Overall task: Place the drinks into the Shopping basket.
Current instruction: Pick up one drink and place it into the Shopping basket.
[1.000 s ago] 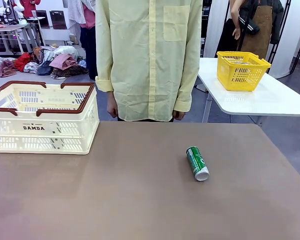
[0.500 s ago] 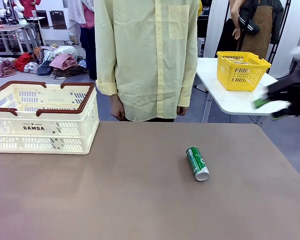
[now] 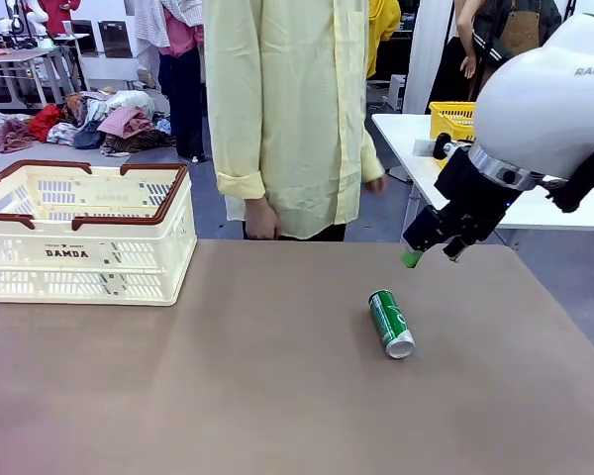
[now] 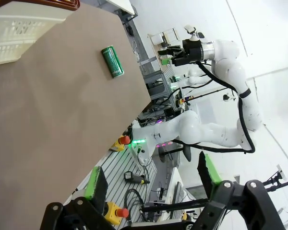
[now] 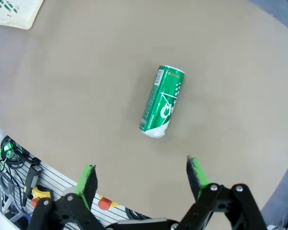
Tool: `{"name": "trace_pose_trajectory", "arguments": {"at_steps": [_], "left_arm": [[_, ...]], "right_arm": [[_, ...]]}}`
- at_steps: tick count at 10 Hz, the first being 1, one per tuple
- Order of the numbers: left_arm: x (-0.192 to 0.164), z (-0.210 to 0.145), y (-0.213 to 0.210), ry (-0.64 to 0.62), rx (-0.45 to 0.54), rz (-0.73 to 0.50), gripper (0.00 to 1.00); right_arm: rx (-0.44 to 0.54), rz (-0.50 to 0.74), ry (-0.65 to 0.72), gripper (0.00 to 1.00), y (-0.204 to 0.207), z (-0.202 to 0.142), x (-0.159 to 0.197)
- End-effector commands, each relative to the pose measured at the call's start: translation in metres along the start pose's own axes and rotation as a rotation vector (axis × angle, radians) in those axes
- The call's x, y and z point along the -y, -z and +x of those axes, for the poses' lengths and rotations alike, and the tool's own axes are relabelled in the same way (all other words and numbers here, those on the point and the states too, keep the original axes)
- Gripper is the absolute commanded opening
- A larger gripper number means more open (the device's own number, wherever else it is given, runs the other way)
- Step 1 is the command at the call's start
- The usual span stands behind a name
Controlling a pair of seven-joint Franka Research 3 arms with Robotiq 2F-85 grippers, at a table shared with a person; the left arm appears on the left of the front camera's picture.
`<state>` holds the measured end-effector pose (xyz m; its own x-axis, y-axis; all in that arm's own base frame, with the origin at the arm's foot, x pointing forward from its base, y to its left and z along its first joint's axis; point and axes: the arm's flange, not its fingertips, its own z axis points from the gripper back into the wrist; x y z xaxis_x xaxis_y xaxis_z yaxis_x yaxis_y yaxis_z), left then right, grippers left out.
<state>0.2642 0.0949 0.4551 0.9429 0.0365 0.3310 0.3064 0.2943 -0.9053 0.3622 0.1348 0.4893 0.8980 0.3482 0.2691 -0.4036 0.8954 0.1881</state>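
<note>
shopping basket (image 3: 79,267), cream-white and slotted with dark brown rim handles and "damda" on its side, stands at the far left of the wide brown surface (image 3: 228,396). a person (image 3: 297,119) in a pale yellow shirt stands at the far edge, one hand (image 3: 262,220) hanging just above the surface. the white right arm (image 3: 544,99) reaches in from the right, and its claw (image 3: 433,255) hangs in the air over the far right part of the surface, released and gripping nothing. in the right wrist view this claw (image 5: 140,165) points down at the green can (image 5: 162,101), which lies ahead of the spread green pads and clear of them. the left claw (image 4: 149,163) is likewise released, with nothing between its fingers. the green can (image 3: 390,323) lies on its side right of the middle, silver end toward the robot, well apart from the basket and untouched.
</note>
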Motion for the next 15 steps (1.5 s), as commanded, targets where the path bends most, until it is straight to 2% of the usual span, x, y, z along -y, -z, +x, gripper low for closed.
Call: {"name": "trace_pose_trajectory", "arguments": {"at_steps": [1, 2, 4, 6, 12, 15], "left_arm": [[0.003, 0.0, -0.001, -0.006, 0.01, -0.019, 1.0], [0.003, 0.0, -0.001, -0.006, 0.01, -0.019, 1.0], [0.003, 0.0, -0.001, -0.006, 0.01, -0.019, 1.0], [0.003, 0.0, -0.001, -0.006, 0.01, -0.019, 1.0], [0.003, 0.0, -0.001, -0.006, 0.01, -0.019, 1.0], [0.003, 0.0, -0.001, -0.006, 0.01, -0.019, 1.0]], "right_arm": [[-0.002, 0.027, 0.036, 1.0, -0.007, -0.001, 0.004], [0.0, 0.0, 0.0, 1.0, 0.0, 0.0, 0.0], [-0.017, 0.085, 0.071, 1.0, 0.035, 0.044, 0.013], [-0.068, 0.068, 0.103, 1.0, 0.074, 0.058, 0.016], [-0.207, -0.035, 0.228, 1.0, 0.18, 0.058, 0.029], [-0.212, -0.13, 0.3, 1.0, 0.209, 0.062, 0.033]]}}
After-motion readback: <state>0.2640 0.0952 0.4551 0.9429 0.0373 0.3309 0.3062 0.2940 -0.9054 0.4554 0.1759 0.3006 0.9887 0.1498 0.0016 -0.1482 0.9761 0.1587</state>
